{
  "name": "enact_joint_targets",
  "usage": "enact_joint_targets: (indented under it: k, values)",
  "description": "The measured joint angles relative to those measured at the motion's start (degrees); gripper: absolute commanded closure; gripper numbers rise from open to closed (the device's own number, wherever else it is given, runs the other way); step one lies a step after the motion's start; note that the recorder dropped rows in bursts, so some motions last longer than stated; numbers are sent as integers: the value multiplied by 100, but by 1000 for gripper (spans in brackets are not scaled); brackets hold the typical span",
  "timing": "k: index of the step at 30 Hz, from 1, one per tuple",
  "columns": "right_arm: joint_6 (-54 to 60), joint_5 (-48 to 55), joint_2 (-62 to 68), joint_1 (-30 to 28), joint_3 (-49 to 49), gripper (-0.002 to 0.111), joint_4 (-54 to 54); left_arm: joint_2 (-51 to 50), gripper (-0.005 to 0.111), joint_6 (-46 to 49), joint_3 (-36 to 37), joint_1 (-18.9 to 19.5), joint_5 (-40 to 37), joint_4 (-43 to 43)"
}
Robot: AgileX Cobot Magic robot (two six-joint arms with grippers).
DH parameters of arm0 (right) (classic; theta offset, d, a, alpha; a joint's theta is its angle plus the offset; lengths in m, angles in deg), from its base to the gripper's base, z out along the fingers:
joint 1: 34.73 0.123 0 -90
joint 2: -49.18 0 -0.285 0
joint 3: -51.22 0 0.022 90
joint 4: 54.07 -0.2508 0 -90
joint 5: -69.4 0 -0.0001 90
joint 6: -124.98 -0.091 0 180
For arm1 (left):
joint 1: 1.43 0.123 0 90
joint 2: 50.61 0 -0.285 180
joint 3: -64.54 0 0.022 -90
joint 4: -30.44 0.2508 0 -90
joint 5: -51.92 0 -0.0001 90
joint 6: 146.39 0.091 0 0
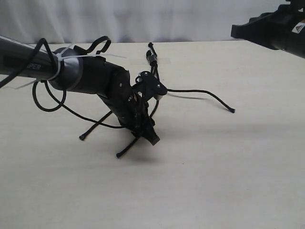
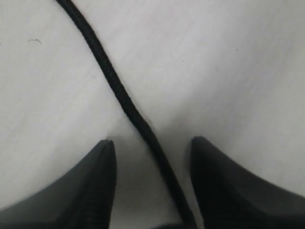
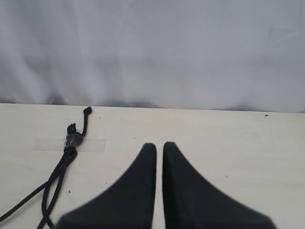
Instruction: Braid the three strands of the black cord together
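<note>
The black cord is fixed at its knot [image 1: 152,59] by a clear tape strip [image 3: 90,144] near the table's far edge; the knot [image 3: 71,140] also shows in the right wrist view. One of the three strands [image 1: 200,91] curves off to the right. Another [image 1: 95,128] runs to the left front, and the third [image 1: 126,149] ends near the front. My left gripper [image 1: 145,136] stands low over the table, open, with a strand [image 2: 114,83] lying between its fingers [image 2: 95,181] and not clamped. My right gripper [image 3: 159,145] is shut on nothing, off to one side of the knot.
The right arm [image 1: 271,29] hangs high at the back right. The left arm's smooth black cable [image 1: 45,102] loops through the air to the left gripper. A white curtain [image 3: 152,47] closes the far side behind the table edge.
</note>
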Motion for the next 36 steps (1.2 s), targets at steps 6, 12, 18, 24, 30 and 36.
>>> enact_joint_targets:
  k: [6, 12, 18, 24, 30, 36]
  values:
    - [0, -63, 47, 0, 0, 104, 0, 0, 107, 0, -14, 0, -132, 0]
    - [0, -76, 47, 0, 0, 104, 0, 27, 107, 0, -254, 10, -646, 142]
    - [0, -98, 47, 0, 0, 104, 0, 607, 107, 0, -406, 452, -758, 438]
    - [0, -98, 47, 0, 0, 104, 0, 508, 107, 0, -428, 1223, -607, 822]
    - [0, -102, 47, 0, 0, 104, 0, -64, 107, 85, -428, 1465, -314, 822]
    - [0, -138, 47, 0, 0, 104, -13, -223, 107, 117, -463, 1465, -464, 592]
